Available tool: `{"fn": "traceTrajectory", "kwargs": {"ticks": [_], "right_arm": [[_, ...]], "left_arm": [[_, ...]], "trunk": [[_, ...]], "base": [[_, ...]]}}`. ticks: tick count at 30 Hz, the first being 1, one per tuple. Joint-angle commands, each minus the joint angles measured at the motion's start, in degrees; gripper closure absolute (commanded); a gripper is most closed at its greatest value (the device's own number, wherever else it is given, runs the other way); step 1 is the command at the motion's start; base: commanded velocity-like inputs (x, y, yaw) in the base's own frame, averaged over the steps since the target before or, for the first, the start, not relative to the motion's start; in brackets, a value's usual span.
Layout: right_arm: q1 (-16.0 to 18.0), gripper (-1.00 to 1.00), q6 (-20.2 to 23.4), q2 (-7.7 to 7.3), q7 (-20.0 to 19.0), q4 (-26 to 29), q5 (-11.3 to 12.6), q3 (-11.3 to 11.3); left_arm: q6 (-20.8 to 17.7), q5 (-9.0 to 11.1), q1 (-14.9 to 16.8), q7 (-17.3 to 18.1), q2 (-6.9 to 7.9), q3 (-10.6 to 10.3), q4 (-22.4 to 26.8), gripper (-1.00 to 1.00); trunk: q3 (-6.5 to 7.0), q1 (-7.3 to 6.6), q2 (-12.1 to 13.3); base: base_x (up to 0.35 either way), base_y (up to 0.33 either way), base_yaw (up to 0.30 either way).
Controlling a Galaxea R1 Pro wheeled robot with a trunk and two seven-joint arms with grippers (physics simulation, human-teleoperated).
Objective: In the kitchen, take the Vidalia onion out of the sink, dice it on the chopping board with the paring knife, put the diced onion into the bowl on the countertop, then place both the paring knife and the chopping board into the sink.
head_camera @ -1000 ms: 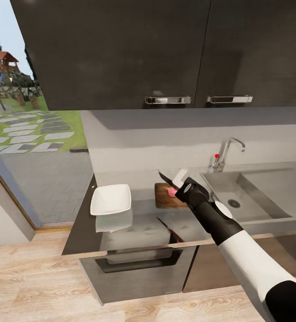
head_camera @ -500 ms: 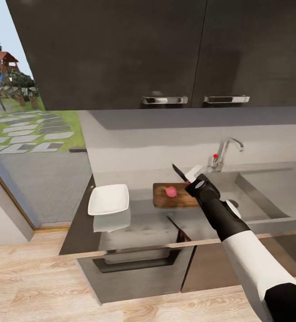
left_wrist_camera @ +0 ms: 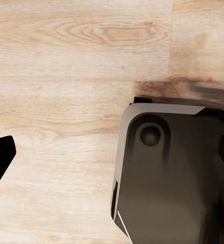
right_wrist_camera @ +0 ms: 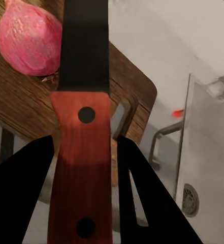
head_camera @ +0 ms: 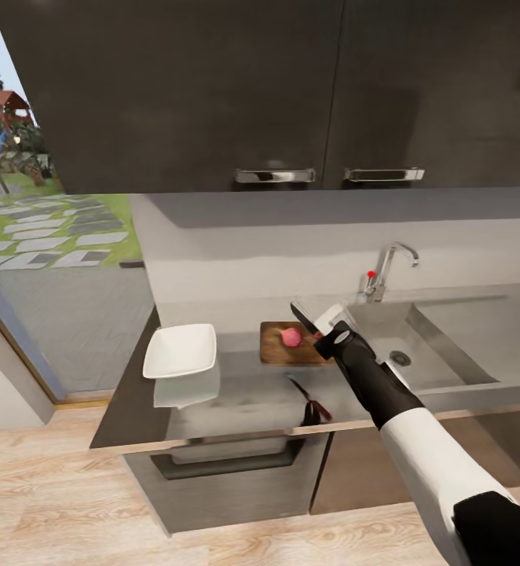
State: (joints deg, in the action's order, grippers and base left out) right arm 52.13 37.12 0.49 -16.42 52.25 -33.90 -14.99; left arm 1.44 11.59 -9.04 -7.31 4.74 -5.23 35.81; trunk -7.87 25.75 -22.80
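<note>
The pink-red Vidalia onion point(head_camera: 291, 336) point(right_wrist_camera: 28, 43) lies whole on the dark-brown chopping board point(head_camera: 280, 352) point(right_wrist_camera: 134, 94). My right gripper point(head_camera: 328, 321) point(right_wrist_camera: 85, 140) is shut on the orange-red handle of the paring knife point(head_camera: 303, 317) point(right_wrist_camera: 82, 152). It holds the knife just right of the onion, with the dark blade reaching past the bulb's side above the board. The white square bowl point(head_camera: 180, 350) stands on the grey countertop point(head_camera: 244, 393), left of the board. To the right of the board is the sink point(head_camera: 441, 346) point(right_wrist_camera: 208, 152). My left gripper point(left_wrist_camera: 112, 152) hangs open over the wooden floor.
The chrome tap point(head_camera: 386, 271) with a red dot stands behind the sink. Dark wall cabinets point(head_camera: 213, 94) hang over the counter, and an oven front point(head_camera: 228, 464) sits below it. The counter ends just left of the bowl, beside a glass wall. My dark base point(left_wrist_camera: 172, 173) is under the left arm.
The camera has moved, so the whole view has shifted. My right gripper with the knife drew a little to the right of the board's middle, uncovering the onion.
</note>
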Motion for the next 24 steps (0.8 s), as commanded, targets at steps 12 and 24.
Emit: {"fn": "traceTrajectory", "kwargs": {"ticks": [12, 24], "right_arm": [[-0.1, 1.0, -2.0, 3.63, 13.7, -3.9, -0.4, -0.2], [-0.1, 1.0, -2.0, 4.67, 14.5, -5.3, -0.5, -0.2]], "left_arm": [[0.2, 0.6, 0.0, -0.5, 0.11, -0.5, 0.2, -1.0], [0.2, 0.6, 0.0, -0.5, 0.18, -0.5, 0.2, -1.0]], "trunk": [[-0.11, 0.04, -0.1], [-0.11, 0.04, -0.1]], "base": [[0.0, -0.035, 0.0], [0.0, 0.0, 0.0]]}}
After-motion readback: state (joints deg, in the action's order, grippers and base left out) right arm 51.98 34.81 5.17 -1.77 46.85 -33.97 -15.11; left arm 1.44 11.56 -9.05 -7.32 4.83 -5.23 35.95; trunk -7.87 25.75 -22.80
